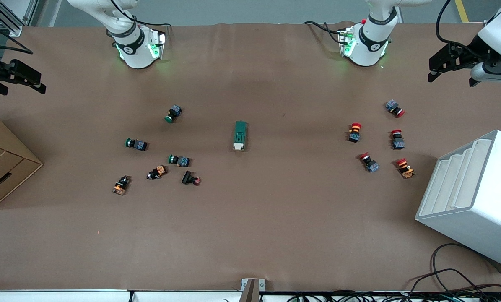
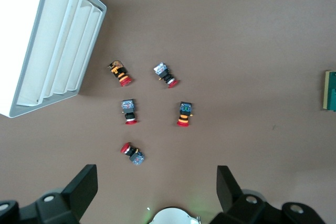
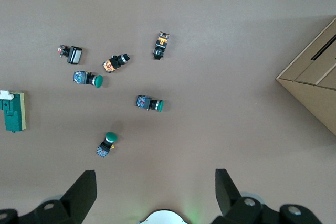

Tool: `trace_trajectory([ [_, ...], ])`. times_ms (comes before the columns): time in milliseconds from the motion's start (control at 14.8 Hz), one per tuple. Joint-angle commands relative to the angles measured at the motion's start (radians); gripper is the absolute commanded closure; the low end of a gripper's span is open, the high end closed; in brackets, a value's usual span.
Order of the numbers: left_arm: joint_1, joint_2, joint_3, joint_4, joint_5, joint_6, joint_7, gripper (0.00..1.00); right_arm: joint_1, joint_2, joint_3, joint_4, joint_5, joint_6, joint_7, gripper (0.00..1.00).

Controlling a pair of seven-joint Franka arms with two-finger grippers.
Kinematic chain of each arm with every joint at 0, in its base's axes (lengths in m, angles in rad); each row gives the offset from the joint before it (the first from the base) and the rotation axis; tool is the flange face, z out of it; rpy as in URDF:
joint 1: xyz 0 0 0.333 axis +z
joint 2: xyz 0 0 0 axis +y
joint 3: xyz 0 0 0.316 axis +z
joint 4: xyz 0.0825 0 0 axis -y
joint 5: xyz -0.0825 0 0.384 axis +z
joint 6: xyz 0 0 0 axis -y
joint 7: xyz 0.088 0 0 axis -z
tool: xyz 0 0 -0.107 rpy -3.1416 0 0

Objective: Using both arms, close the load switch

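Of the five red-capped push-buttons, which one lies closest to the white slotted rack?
The red-capped push-button with the orange body, nearest the front camera of the five; it lies just beside the white slotted rack, the other four farther off.

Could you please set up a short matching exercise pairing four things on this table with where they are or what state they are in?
Things:
1. load switch
2. red-capped push-buttons
3. green-capped push-buttons
4. left gripper

Places or states:
A. toward the right arm's end of the table
B. open, up in the air above the left arm's end of the table
C. middle of the table, untouched
D. near the white rack

Pairs: 1-C, 2-D, 3-A, 4-B
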Motion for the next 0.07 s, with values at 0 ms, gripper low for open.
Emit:
trace_trajectory([
  [0,0.001,0.009,-0.009,0.020,0.019,-0.003,-0.008,0.00,0.008,-0.035,0.001,-0.038,-0.010,0.021,-0.013,0.00],
])
